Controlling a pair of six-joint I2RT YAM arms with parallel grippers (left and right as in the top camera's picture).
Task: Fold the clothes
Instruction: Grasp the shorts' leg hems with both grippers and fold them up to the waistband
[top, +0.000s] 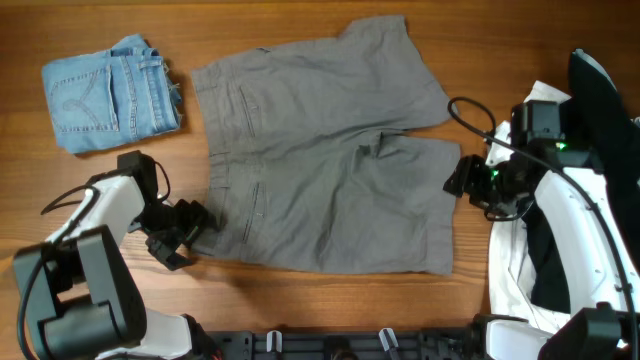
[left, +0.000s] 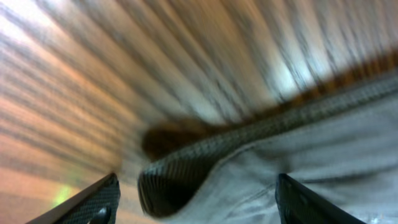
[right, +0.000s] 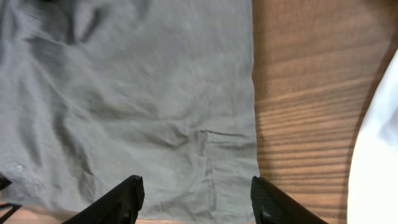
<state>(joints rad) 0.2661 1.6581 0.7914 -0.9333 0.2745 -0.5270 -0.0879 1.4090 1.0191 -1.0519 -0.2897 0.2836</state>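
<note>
Left gripper (top: 200, 228) and right gripper (top: 458, 180) spread beside grey shorts (top: 320, 170); folded denim shorts (top: 105, 95) apart

We see a wooden table (top: 100, 25) filling the whole overhead view. It is a warm mid-brown, and its grain runs left to right in fine darker streaks. Along the near edge lies a dark rail (top: 330, 345) with a few small pale fittings on it. The light falls softly and evenly from above, leaving only faint shadows on the wood. In the left wrist view the wood is blurred and carries bright pale glare. In the right wrist view we see its banded grain sharply.
</note>
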